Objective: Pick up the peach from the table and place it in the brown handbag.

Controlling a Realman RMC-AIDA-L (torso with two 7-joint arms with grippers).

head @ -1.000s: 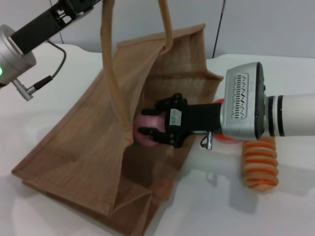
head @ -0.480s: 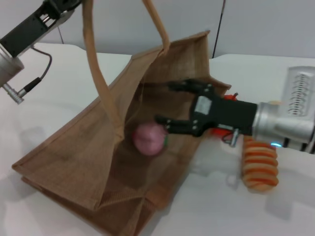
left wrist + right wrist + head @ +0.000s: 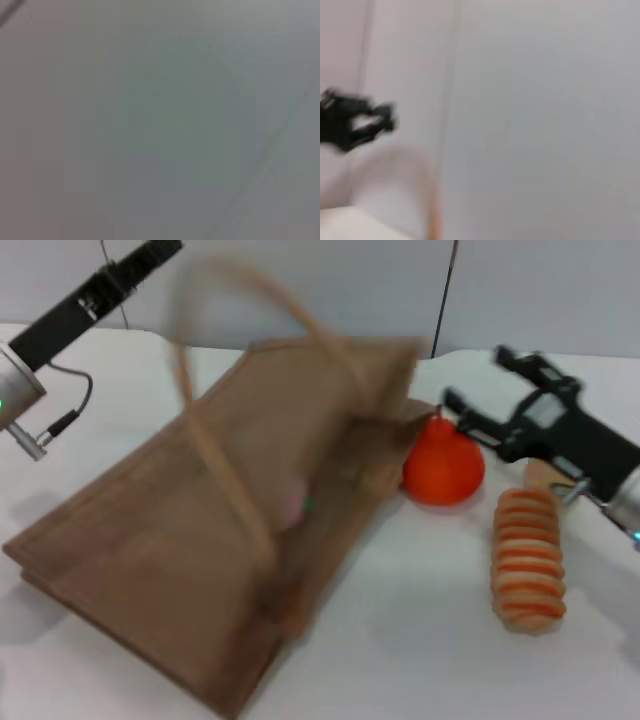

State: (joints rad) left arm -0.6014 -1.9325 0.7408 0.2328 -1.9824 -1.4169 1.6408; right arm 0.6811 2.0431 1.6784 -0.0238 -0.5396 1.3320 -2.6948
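Note:
The brown handbag point(image 3: 180, 530) lies slumped almost flat on the white table, its mouth toward the right and its handles point(image 3: 215, 285) blurred in motion above it. The peach point(image 3: 298, 506) shows only as a small pink patch with a green bit inside the bag's mouth. My right gripper point(image 3: 478, 378) is open and empty, out of the bag, to its right and above the orange fruit. My left arm point(image 3: 95, 298) reaches in from the upper left. My left gripper point(image 3: 375, 120) appears far off in the right wrist view, fingers apart, with a handle loop point(image 3: 420, 170) below it and apart from it.
A bright orange stemmed fruit point(image 3: 443, 466) sits against the bag's right edge. A ridged orange-and-beige roll point(image 3: 530, 560) lies to its right, under my right arm. The left wrist view shows only a blank grey surface.
My right gripper let go of the peach inside the bag and pulled back out to the right. The bag's handles dropped and the bag sank flat, and my right arm no longer hides the orange fruit.

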